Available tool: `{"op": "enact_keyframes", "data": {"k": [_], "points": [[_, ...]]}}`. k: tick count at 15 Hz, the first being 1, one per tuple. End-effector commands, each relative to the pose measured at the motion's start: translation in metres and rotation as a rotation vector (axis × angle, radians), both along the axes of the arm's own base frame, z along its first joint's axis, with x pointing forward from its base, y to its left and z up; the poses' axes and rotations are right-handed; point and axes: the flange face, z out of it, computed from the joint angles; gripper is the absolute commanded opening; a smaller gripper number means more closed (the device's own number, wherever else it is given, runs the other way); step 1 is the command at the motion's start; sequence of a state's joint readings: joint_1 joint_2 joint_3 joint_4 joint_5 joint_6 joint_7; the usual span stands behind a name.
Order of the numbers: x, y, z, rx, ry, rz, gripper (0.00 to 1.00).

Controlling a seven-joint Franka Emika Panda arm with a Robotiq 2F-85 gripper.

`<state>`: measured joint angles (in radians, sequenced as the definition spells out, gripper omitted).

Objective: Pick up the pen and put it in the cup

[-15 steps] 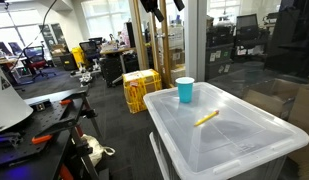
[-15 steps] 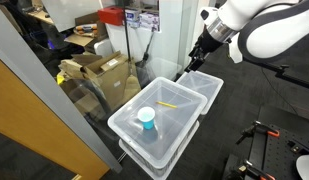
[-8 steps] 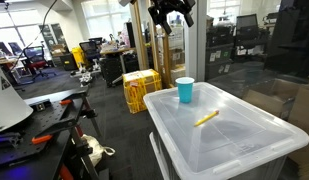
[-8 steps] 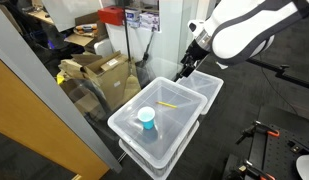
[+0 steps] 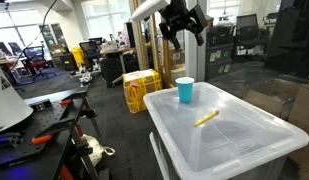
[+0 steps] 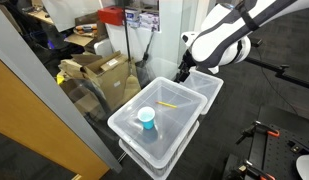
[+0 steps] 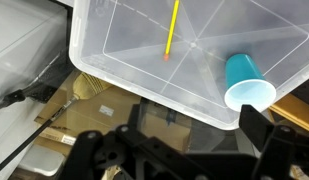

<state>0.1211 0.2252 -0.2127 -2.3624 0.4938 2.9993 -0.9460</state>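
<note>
Pen (image 5: 206, 118) lies flat on the lid of the clear plastic storage bin (image 5: 249, 140), outside the cup (image 5: 184, 91) and well apart from it. The light blue cup stands upright near a lid corner, and its interior looks empty. Gripper (image 5: 182, 32) hangs above the bin, fingers apart, holding nothing. A yellow crate (image 5: 141, 90) sits on the floor behind.

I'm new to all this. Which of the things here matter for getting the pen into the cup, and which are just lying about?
Part of the job:
- yellow pen, lying on the lid
- light blue cup, standing upright
- the robot's fingers, open and empty

Just lying about:
- yellow crate
- cardboard boxes
- office chairs
- clear bin, serving only as the table
</note>
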Motion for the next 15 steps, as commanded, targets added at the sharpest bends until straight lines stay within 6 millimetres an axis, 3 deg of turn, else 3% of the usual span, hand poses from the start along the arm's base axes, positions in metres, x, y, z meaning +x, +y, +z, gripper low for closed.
{"op": "enact_keyframes", "data": {"k": [1,11,15], "points": [[0.018,-0.011,-0.021,-0.002,0.054,0.010,1.00],[0.048,0.000,-0.079,0.026,0.145,0.060,1.00],[0.039,0.004,-0.086,0.010,0.149,0.043,1.00]]}}
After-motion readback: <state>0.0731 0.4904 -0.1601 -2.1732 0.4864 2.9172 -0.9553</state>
